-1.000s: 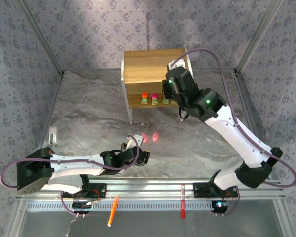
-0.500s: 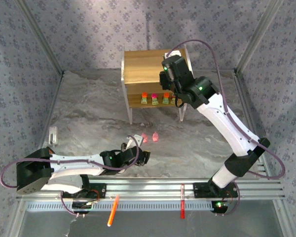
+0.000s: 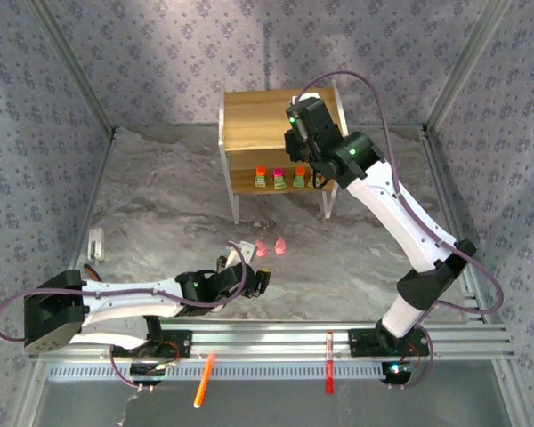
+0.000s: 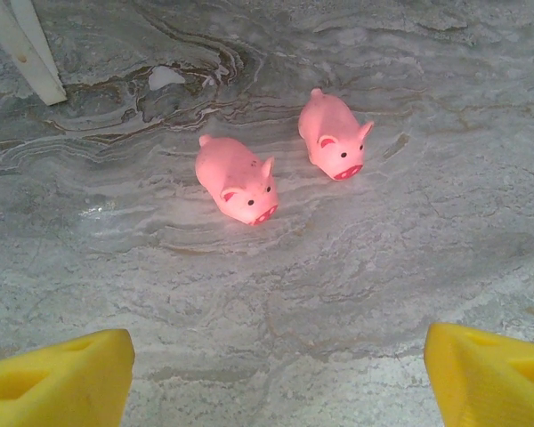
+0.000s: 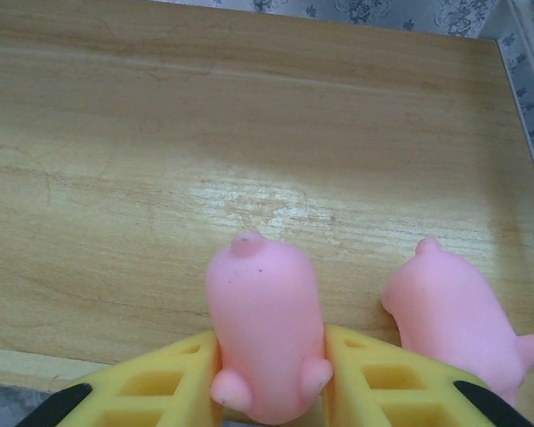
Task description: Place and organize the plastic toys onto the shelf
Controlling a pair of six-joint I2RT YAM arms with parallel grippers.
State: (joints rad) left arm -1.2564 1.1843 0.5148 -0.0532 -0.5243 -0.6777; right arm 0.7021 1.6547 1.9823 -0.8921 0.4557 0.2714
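My right tool [image 5: 269, 391] now sits over the shelf [image 5: 160, 160] top board, clamped on a pink pig [image 5: 262, 311] beside a second pig [image 5: 454, 316]; left tool [image 4: 276, 382] gapes wide over the desk [image 4: 249, 294], two loose pigs [image 4: 238, 178] ahead.

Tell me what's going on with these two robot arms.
The right gripper is shut on a pink pig above the top board of the shelf, beside a second pig resting there. Four blocky toys sit on the lower board. The left gripper hangs open over the table near two more pigs.
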